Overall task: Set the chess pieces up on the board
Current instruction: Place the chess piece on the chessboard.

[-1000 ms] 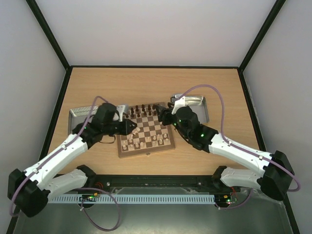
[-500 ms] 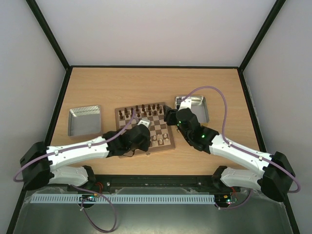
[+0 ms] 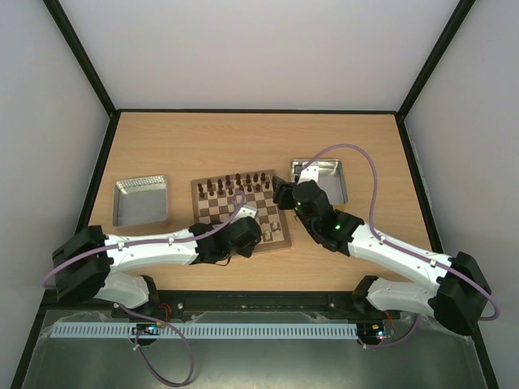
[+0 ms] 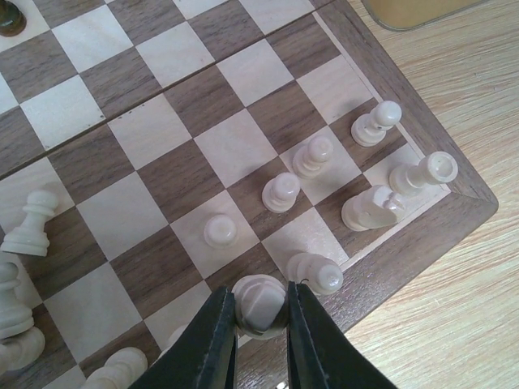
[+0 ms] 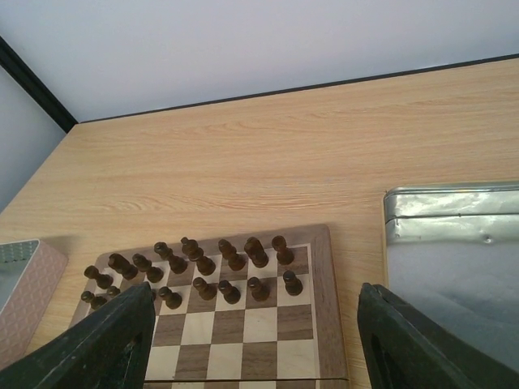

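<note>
The board lies at the table's middle; it also shows in the left wrist view and the right wrist view. Several pale chess pieces stand on its near right squares. My left gripper is shut on a pale piece with a slotted top, at the board's near row beside another pale piece. My right gripper hangs open and empty over the board's right side. Dark chessmen fill the far rows.
A metal tin stands left of the board. A second tin stands at the right, also in the right wrist view. A pink-sided box shows at the left in the right wrist view.
My left arm has swung from the board's left side across to its near right corner and lowered onto the near row. The right arm has barely moved.
</note>
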### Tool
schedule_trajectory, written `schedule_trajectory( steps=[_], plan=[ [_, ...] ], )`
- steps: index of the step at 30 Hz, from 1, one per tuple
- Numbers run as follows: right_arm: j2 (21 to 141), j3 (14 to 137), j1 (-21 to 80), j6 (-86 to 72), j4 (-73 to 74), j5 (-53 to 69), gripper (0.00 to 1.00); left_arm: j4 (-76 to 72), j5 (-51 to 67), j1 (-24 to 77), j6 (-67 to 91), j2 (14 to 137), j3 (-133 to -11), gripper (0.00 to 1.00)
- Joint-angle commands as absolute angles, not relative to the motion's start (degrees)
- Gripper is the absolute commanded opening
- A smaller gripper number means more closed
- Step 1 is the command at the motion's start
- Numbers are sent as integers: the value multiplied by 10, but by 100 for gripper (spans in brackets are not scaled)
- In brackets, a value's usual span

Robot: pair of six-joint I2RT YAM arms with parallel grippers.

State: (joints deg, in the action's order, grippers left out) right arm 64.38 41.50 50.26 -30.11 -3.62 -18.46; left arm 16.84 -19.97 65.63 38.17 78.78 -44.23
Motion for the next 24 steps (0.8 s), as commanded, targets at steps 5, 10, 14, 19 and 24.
schedule_trajectory(
  steps=[5,10,14,19,24],
  plan=[
    [637,409,500,-313,-32,-200,68,140,-215,660,385,811,-431,2],
    [637,406,501,-315,-32,-197,68,140,-211,660,388,818,-426,5],
    [638,405,501,-315,-33,-194,68,143,-204,660,389,823,-427,10],
    [637,405,501,-316,-36,-192,68,151,-192,660,381,819,-433,20],
    [632,405,501,-317,-35,-186,68,180,-192,660,372,814,-458,27]
  ],
)
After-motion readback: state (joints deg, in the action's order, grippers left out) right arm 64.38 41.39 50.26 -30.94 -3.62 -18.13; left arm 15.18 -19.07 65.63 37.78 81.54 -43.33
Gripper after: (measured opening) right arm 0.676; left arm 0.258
